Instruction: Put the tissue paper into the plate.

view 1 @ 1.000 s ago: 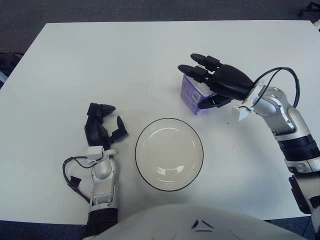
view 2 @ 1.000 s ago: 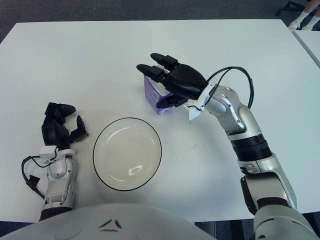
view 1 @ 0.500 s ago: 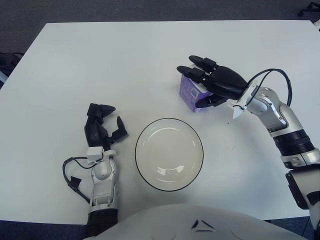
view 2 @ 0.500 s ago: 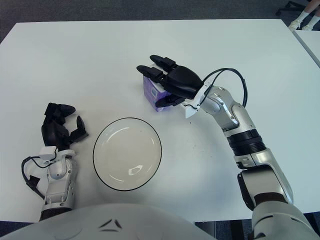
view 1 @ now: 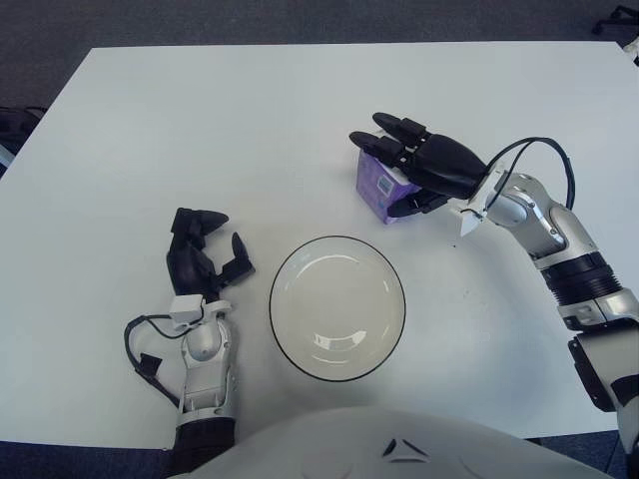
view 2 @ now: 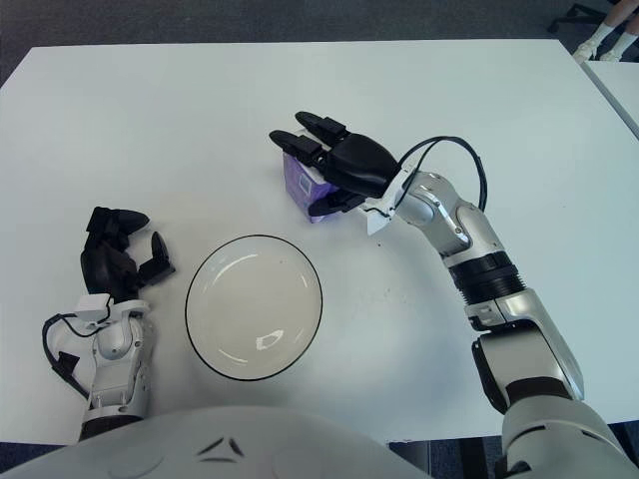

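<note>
White tabletop point(view 1: 200, 120): right hand point(view 1: 424, 170) is covering the purple tissue pack point(view 1: 377, 185) above centre, fingers spread, grip unclear; left hand point(view 1: 200, 259) is idling half-curled left of the plate point(view 1: 337, 307).

purple tissue paper point(view 1: 376, 184), black-rimmed plate point(view 1: 337, 308)

A broad white table point(view 1: 200, 110) stands on dark grey carpet point(view 1: 300, 20) under even light.

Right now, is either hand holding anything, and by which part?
The right hand lies over the top of the purple tissue pack, thumb at its near side; a closed grip cannot be confirmed. The left hand holds nothing.
</note>
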Robot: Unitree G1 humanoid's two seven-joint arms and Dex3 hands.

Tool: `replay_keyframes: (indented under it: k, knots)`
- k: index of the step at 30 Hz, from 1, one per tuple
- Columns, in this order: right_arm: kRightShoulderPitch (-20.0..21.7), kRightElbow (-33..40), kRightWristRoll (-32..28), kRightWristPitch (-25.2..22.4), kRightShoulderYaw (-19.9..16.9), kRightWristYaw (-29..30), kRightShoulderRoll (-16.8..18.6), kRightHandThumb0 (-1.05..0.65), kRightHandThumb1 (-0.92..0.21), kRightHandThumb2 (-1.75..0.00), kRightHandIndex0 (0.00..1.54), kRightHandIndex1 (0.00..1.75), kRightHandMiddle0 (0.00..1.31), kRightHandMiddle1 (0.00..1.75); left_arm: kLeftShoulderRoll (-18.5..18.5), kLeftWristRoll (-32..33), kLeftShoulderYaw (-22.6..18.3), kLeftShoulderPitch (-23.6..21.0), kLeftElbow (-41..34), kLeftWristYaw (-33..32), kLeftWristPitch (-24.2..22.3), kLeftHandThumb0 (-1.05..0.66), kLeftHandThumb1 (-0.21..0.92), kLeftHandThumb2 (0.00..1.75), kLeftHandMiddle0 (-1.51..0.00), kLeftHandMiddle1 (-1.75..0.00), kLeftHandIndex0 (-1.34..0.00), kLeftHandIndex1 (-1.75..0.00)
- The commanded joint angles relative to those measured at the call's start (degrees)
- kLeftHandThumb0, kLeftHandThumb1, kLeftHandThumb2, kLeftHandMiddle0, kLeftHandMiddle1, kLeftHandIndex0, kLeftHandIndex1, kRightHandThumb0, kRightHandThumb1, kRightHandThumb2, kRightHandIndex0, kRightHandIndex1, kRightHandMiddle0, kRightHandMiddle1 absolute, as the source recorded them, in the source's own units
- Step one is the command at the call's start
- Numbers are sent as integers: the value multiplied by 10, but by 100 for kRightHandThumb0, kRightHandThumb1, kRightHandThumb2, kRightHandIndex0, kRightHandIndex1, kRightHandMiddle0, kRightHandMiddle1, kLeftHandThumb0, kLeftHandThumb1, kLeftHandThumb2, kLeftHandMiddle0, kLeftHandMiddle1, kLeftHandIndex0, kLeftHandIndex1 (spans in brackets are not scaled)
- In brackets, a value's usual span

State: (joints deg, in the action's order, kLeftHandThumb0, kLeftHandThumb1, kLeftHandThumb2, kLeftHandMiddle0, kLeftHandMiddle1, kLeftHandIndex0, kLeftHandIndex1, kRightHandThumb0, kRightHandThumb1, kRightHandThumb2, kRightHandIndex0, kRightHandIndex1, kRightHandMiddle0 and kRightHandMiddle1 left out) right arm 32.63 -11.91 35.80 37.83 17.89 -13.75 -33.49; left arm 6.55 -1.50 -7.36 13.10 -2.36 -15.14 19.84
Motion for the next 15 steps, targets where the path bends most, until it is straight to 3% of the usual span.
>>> replay_keyframes:
  k: [1,6,9,10,11,12,13,14,15]
  knots:
    - [-21,-32,19,-1,27,-17,-4,-101,-81,-40,0,0,0,0,15,-3,3,29,16,-5,-21,-1,26,136,-68,-162,-45,-175]
    - [-22,-46,8,-8,32,-25,0,-95,-79,-46,0,0,0,0,14,-7,4,31,14,-7,-22,-1,24,138,-70,-162,-46,-175]
    - [-22,-49,-3,-22,32,-31,7,-87,-69,-64,0,0,0,0,13,-8,5,31,15,-7,-21,-1,24,139,-70,-162,-47,-175]
    - [-22,-49,-7,-29,31,-33,10,-80,-60,-76,1,16,0,16,13,-9,5,31,15,-7,-20,-1,23,139,-70,-162,-47,-175]
    - [-22,-49,-11,-33,31,-34,13,-69,-47,-89,1,51,0,44,13,-10,5,31,16,-7,-19,-1,23,139,-70,-162,-47,-175]
    - [-22,-47,-14,-42,30,-37,15,-62,-40,-97,0,73,0,62,13,-10,4,31,16,-7,-18,-1,23,139,-71,-162,-47,-175]
    - [-23,-44,-15,-51,30,-40,16,-58,-36,-102,0,90,0,77,13,-10,4,31,16,-7,-17,-1,23,138,-71,-161,-47,-175]
    - [-23,-42,-17,-58,30,-43,17,-52,-29,-111,0,120,0,108,13,-10,4,31,17,-7,-16,-1,23,138,-71,-161,-48,-175]
    - [-24,-38,-19,-70,30,-48,18,-50,-26,-114,0,130,0,119,13,-10,4,31,16,-8,-17,-1,23,138,-71,-160,-48,-175]
